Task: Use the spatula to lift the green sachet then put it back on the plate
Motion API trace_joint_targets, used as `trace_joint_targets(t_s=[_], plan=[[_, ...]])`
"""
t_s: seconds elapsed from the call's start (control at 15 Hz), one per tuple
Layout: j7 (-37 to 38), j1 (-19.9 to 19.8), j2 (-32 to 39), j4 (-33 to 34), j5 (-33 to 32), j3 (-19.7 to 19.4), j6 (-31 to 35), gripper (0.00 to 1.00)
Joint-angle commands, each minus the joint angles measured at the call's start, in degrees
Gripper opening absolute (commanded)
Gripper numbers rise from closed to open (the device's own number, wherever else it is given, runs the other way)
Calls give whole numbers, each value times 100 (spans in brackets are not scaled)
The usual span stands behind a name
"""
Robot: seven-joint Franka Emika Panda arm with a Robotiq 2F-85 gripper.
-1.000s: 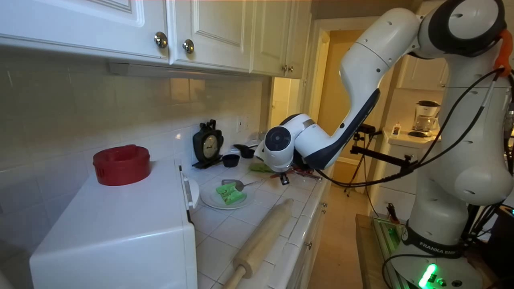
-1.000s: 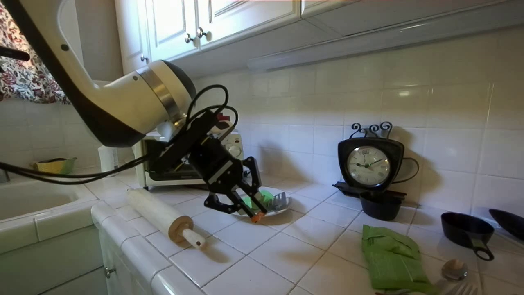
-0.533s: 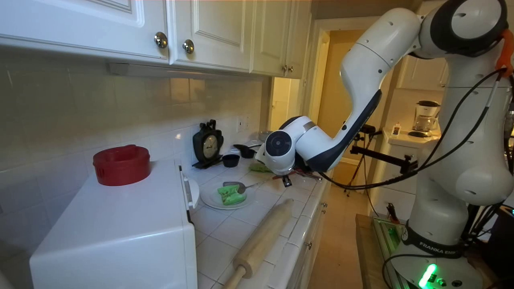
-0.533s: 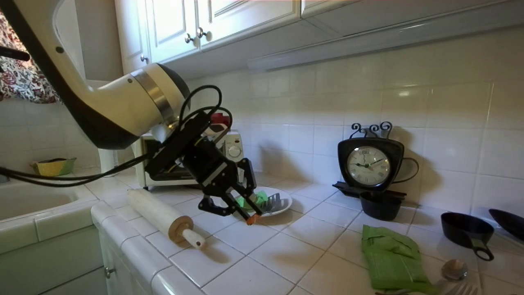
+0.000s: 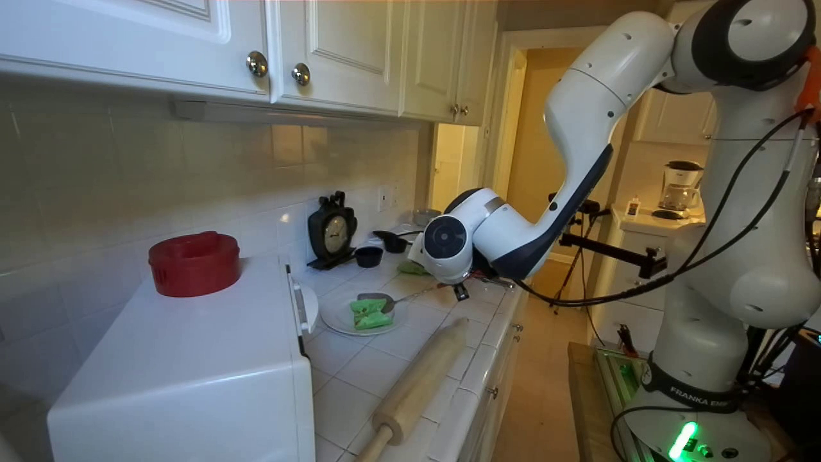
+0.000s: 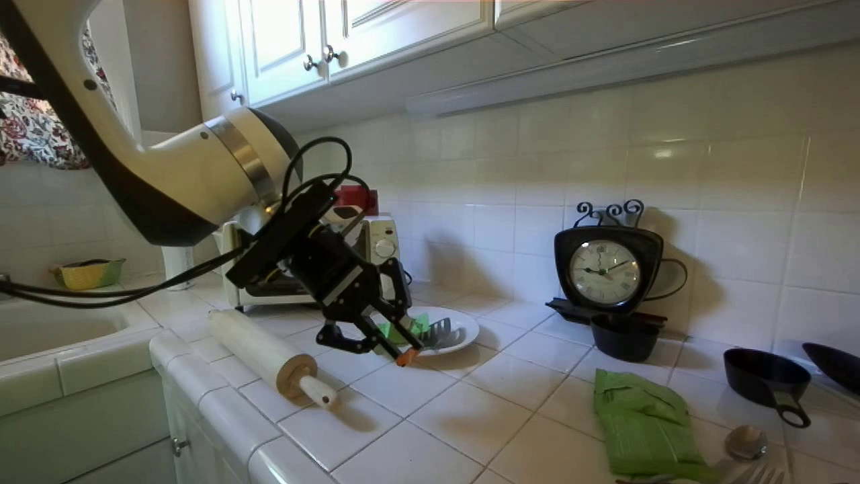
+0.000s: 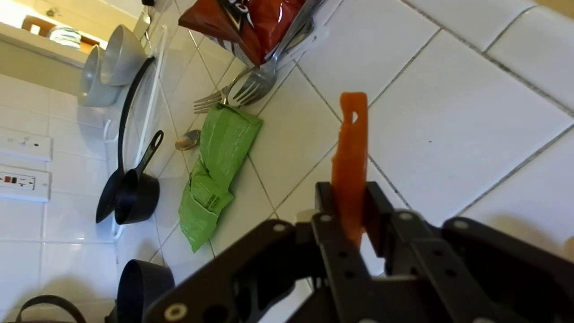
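Sachet [image 5: 372, 317], crumpled and bright green, on the round white plate [image 5: 337, 316], is judged light, limp and slippery, best scooped beneath its middle with the orange-handled metal spatula [image 7: 350, 161] pinched between black fingers [image 7: 331, 233].
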Motion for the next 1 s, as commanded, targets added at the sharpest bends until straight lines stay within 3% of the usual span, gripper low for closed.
trace_joint_targets(t_s=[0.0, 0.47, 0.93], plan=[[-5, 95, -15, -125, -18, 95, -233, 5], [-239, 159, 134, 56, 334, 187, -482, 5], [-834, 132, 276, 449, 1097, 167, -695, 5]])
